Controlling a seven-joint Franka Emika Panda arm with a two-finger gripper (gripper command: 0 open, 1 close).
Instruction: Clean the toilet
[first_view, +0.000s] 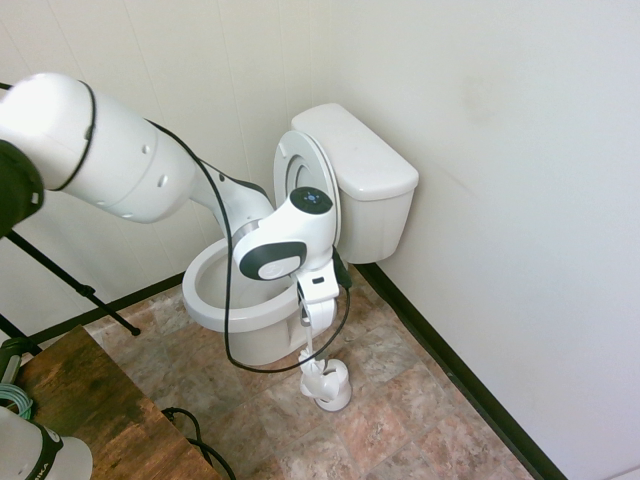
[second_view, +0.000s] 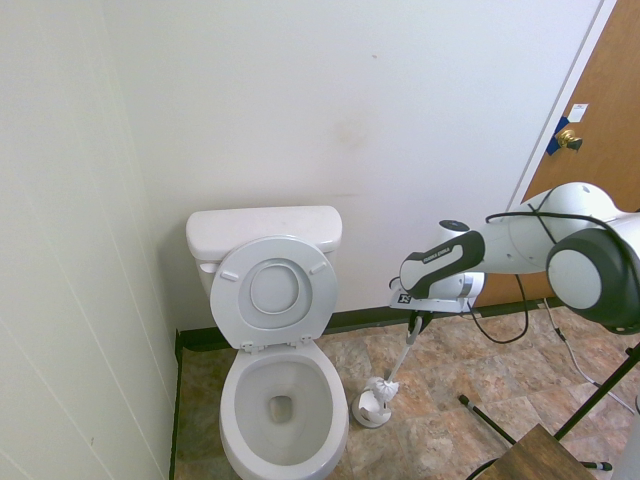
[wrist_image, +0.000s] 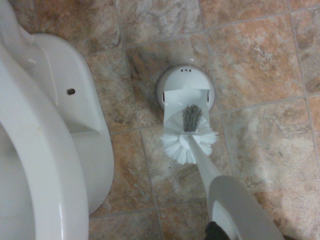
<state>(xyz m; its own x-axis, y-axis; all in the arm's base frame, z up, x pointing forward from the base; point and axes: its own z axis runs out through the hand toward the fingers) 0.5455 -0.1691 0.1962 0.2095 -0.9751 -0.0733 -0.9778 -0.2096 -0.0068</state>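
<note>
toilet (second_view: 283, 400): sits in the corner, tank flat against the back wall, side wall just on its left. Long axis runs from the tank straight out into the room, bowl's front end pointing away from the wall.
lid (second_view: 274, 292): flipped up with the seat, leaning back on the tank (second_view: 264, 229), so the bowl's wide open.
gripper (second_view: 413, 317): pointing straight down to the right of the bowl, fingers pinched tight on the top of the brush handle.
brush (wrist_image: 188, 138): hangs from the grip, thin white handle slanting down and a bit toward the toilet. Wrist view shows the bristle head right over the holder's opening; can't tell if it's touching yet.
holder (first_view: 328, 384): little white cup on the floor, just beside the bowl's right side, not touching it.
floor (second_view: 440, 370): mottled brown and tan stone-look tiles with a dark baseboard along the walls.
room: plain white walls, wooden door (second_view: 601, 120) with a brass knob far right, brown wood tabletop (first_view: 90, 410) at the near edge.
</note>
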